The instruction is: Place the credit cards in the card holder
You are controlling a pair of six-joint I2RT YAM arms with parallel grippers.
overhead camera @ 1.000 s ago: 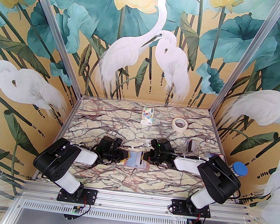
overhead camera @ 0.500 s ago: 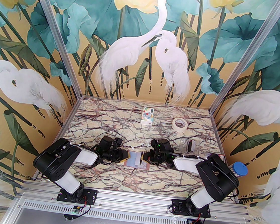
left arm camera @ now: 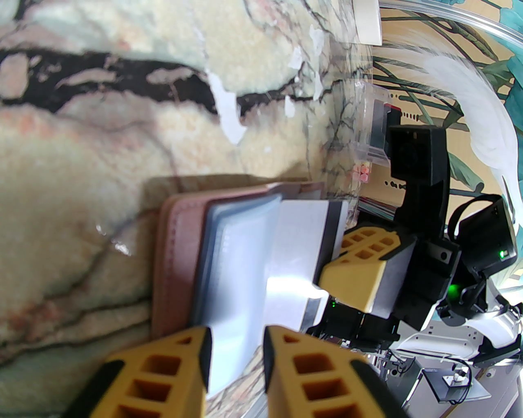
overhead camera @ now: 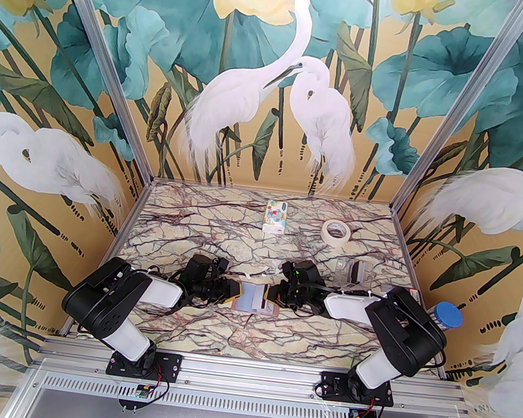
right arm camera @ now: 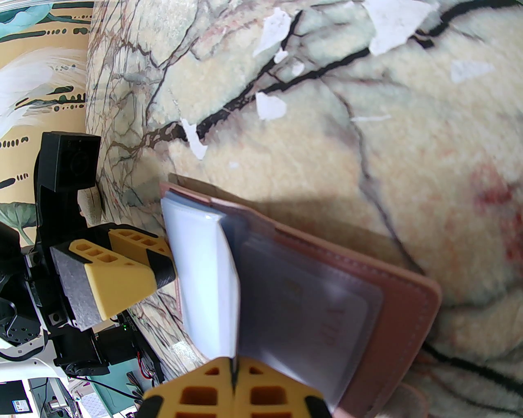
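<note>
Top external shows us the desk (overhead camera: 220, 240) with the card holder (overhead camera: 245, 301) lying open on its near middle, between the left hand (overhead camera: 234, 290) and the right hand (overhead camera: 273, 294). We judge the task part done at most. The holder is opened and steadied and one credit card (left arm camera: 300, 241) is at its sleeves, but we see no card seated fully in a pocket.

The left hand comes in from the left. It is partly open, and its fingers stand apart at the edge of the pale sleeves, which seems to keep the leaves parted. The right hand comes in from the right, pinched fully together on the edge of the credit card.

The card leans over the right half of the holder, its free edge reaching the sleeves near the fold. Whether it has entered a pocket we cannot tell. What is left, as we read it, is to slide it home and let go. A clear box (overhead camera: 352, 270) sits far to the right, and we cannot tell whether more cards wait there.

The card holder has a dusty-pink stitched cover, pale blue inside, with soft cloudy plastic sleeves. The card is thin, stiff, whitish and glossy, with a dark stripe (left arm camera: 333, 232) along the side nearest the right hand.
</note>
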